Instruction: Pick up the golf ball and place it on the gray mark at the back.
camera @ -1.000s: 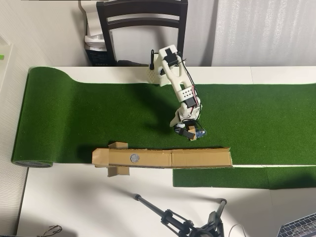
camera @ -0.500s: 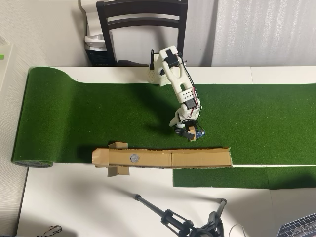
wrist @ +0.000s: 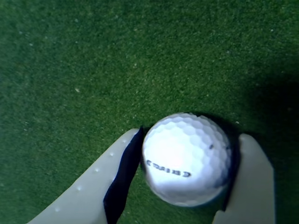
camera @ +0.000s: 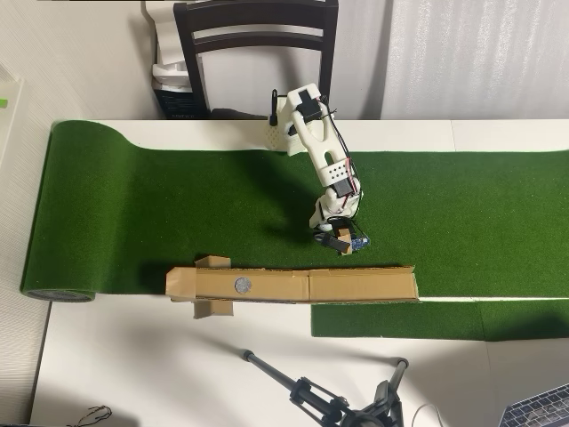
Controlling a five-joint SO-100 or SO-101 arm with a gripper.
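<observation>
Wrist view — tool point(wrist: 187, 140) fingers flank the golf ball point(wrist: 186, 158).

White dimpled golf ball point(wrist: 186, 158) on green turf point(wrist: 93, 70).

The white dimpled golf ball point(wrist: 186, 158) fills the wrist view's lower centre. The round gray mark point(camera: 241, 285) sits lower left of the overhead view.

The golf ball point(wrist: 186, 158) is seen resting on green turf point(wrist: 93, 60), set between the two pale fingers point(wrist: 93, 186) of the gripper point(wrist: 187, 168), which are closing in on its sides.
</observation>
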